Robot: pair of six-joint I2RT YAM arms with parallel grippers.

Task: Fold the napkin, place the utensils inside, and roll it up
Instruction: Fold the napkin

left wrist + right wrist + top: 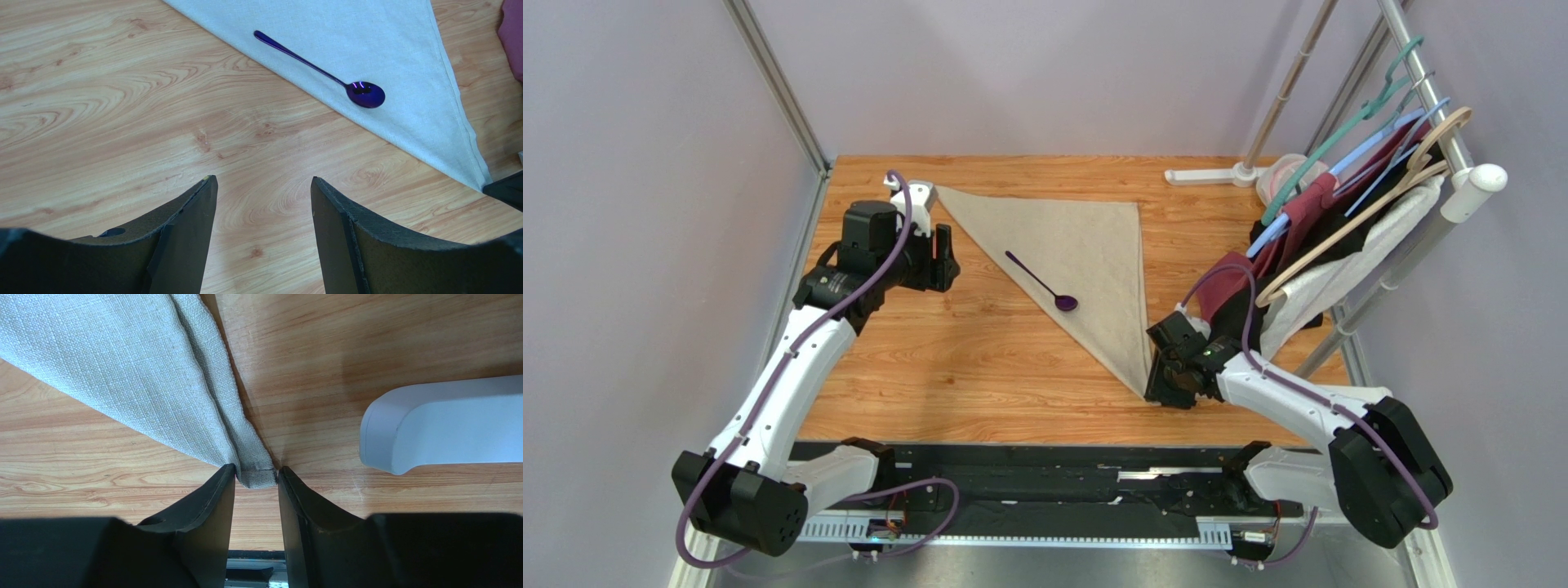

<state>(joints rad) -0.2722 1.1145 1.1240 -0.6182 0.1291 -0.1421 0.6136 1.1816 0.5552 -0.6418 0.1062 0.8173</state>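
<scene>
The napkin lies flat on the desk, folded into a triangle, with a purple spoon on top. The right tool is narrow and is closing on the napkin's near corner. The left tool is wide and holds nothing; the spoon lies ahead of it.

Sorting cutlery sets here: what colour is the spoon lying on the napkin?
Glossy dark purple, tinged blue. The spoon shows best in the left wrist view, against the beige napkin.
</scene>
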